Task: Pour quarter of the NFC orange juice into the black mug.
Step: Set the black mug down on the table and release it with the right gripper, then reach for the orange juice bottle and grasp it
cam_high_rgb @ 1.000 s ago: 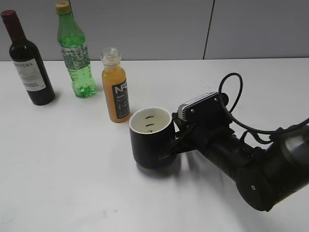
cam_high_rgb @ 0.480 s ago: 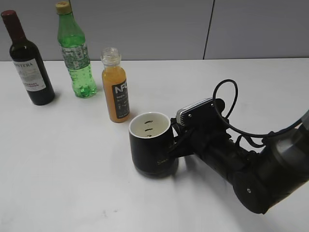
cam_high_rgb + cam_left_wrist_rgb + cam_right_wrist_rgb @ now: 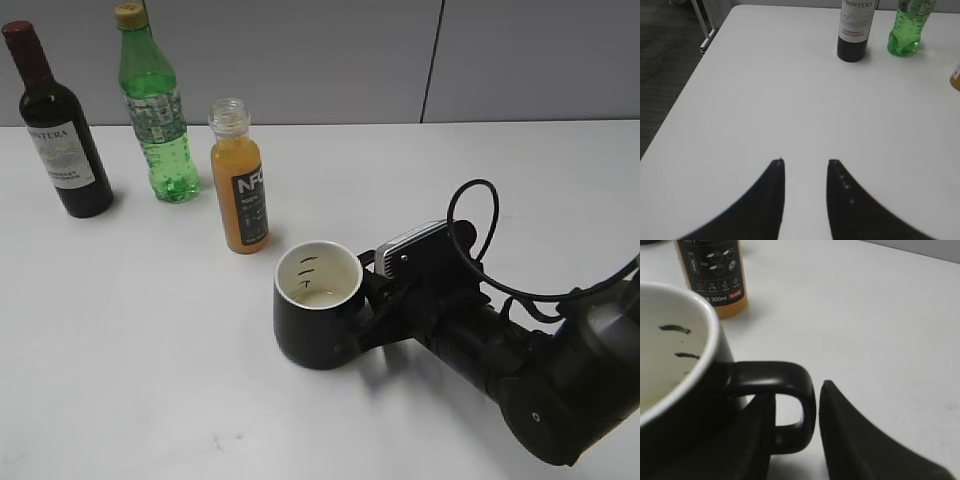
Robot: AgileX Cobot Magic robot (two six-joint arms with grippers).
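The NFC orange juice (image 3: 240, 190) stands upright and uncapped on the white table, its label also showing in the right wrist view (image 3: 715, 275). The black mug (image 3: 315, 330) sits in front of it, white inside with dark marks (image 3: 675, 390). My right gripper (image 3: 365, 305) lies low at the mug's right side. The mug's loop handle (image 3: 790, 385) is between its jaws (image 3: 796, 392), with a thin gap showing beside the right finger. Far from both, my left gripper (image 3: 805, 161) hangs open over bare table.
A dark wine bottle (image 3: 58, 130) and a taller green bottle (image 3: 155, 110) stand at the back left, also seen from the left wrist as wine bottle (image 3: 855, 30) and green bottle (image 3: 905, 30). The table's left edge (image 3: 685, 100) drops to dark floor.
The mug came down and slightly to the right with my right arm. The right jaws have parted from the handle. The bottles have not moved.
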